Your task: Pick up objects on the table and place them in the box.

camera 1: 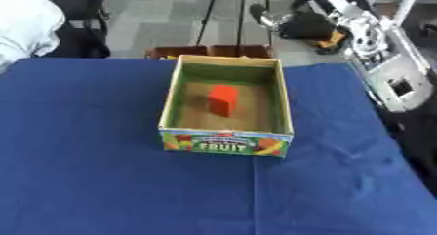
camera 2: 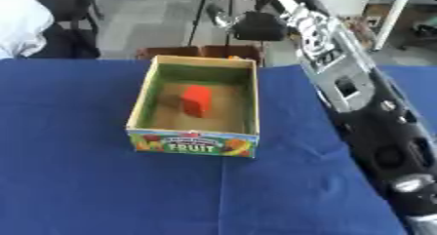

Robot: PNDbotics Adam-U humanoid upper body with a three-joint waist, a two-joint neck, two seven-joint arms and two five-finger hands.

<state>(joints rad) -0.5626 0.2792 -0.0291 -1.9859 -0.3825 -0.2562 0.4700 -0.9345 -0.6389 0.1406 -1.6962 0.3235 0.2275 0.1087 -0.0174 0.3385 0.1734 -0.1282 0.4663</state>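
A red block (camera 1: 223, 99) stood inside the box (camera 1: 227, 142) on the blue surface (camera 1: 85, 180); the right hand's (camera 2: 259, 25) grip was unclear.

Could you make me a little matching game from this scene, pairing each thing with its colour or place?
Things:
1. block
2. box
3. tablecloth
4. right arm

Descriptions:
A. blue, spread over the whole table
B. red-orange, standing inside the box
C. silver and black, raised along the right side of the table
D. cardboard, open on top, with the word FRUIT on its front

Pairs: 1-B, 2-D, 3-A, 4-C
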